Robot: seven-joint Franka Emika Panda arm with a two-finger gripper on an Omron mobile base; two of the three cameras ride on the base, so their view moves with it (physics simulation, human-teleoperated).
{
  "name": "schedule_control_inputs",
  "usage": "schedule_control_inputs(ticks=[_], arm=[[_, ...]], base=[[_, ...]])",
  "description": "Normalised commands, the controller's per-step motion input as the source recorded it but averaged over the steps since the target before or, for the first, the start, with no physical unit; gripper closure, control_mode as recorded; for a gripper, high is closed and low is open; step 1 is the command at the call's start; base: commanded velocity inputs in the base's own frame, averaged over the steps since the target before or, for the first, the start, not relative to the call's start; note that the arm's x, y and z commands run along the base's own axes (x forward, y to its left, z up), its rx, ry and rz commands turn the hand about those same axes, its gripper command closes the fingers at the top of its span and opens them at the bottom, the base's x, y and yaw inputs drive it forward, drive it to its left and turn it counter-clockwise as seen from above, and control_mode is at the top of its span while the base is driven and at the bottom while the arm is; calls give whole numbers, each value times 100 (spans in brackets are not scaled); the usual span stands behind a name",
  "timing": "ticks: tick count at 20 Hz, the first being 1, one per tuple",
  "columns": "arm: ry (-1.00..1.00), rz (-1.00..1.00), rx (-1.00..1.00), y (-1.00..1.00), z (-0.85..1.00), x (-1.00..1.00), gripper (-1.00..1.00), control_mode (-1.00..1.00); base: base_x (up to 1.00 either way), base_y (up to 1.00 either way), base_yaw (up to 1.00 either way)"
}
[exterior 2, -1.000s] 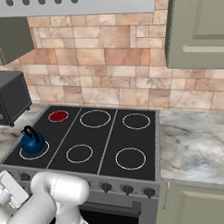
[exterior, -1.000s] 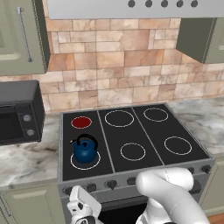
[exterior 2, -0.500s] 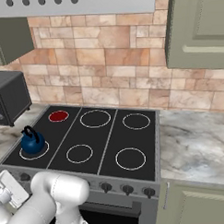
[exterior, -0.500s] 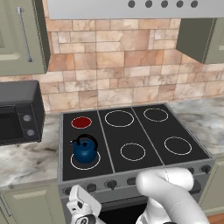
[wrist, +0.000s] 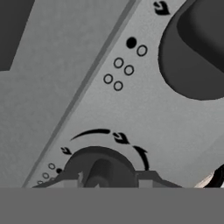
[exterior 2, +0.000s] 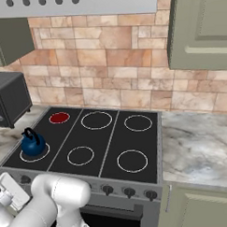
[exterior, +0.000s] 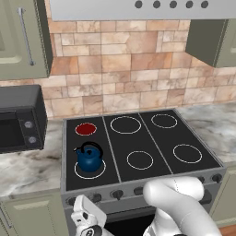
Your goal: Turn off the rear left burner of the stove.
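With the rear left burner [exterior: 85, 129] glowing red at 11 o'clock on the stove [exterior: 138, 143], the gripper [wrist: 103, 177] is being pressed around a knob [wrist: 101, 168], jaw grip unclear, so slipping or the wrong knob is being risked.

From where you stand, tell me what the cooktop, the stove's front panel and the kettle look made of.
Cooktop: smooth black glass by its flat dark sheen. Front panel: brushed grey metal, likely steel, with printed markings. Kettle: glossy blue, perhaps enamelled metal; the render leaves that open.
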Motion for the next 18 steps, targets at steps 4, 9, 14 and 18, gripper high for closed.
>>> schedule_control_inputs(ticks=[4,9,14,18], arm=[[-12,-1,30,-7,0,4,100,-100],[-12,-6,36,-10,0,23,100,-100],[-11,-10,44,-14,0,15,100,-100],[-10,-14,48,-14,0,18,100,-100]], base=[[0,0,0],[0,0,0],[0,0,0],[0,0,0]])
